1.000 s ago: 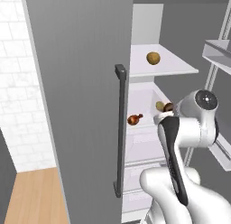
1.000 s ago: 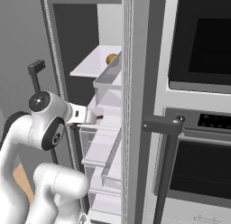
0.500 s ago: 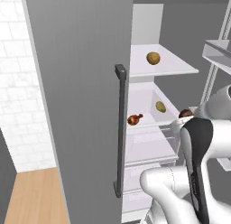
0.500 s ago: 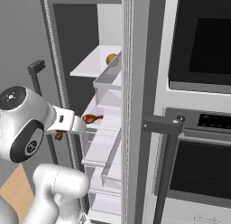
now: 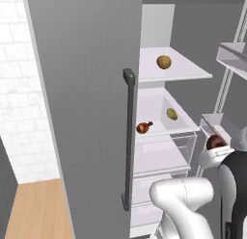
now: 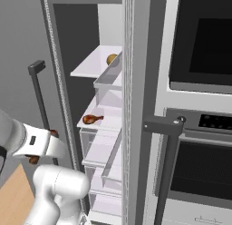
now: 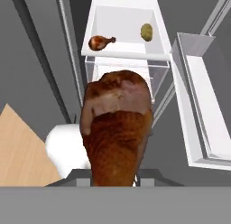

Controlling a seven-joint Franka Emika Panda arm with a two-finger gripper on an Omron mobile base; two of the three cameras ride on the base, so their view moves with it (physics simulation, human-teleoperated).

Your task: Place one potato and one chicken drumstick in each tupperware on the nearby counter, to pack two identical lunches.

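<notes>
My gripper (image 7: 115, 177) is shut on a glossy red-brown chicken drumstick (image 7: 117, 130), which stands up large in the hand view and hides the fingertips. The same held drumstick (image 5: 216, 142) shows outside the open fridge, in front of its shelves; part of it also peeks out beside my hand (image 6: 53, 133). A second chicken drumstick (image 5: 143, 127) (image 6: 92, 118) (image 7: 101, 41) lies on the middle fridge shelf, with a potato (image 5: 171, 113) (image 7: 145, 32) to its right. Another potato (image 5: 164, 62) (image 6: 111, 59) sits on the shelf above. The tupperware is out of view.
The open grey fridge door (image 5: 87, 112) with its dark handle (image 5: 128, 137) stands to the left. Left of it, a light-brown floor (image 5: 38, 209) runs under a white tiled wall. Door bins (image 7: 198, 110) hang on the right. Ovens (image 6: 199, 106) are built in beside the fridge.
My arm has pulled back out of the fridge with the drumstick in its grip, away from the middle shelf. The food on the shelves has stayed put.
</notes>
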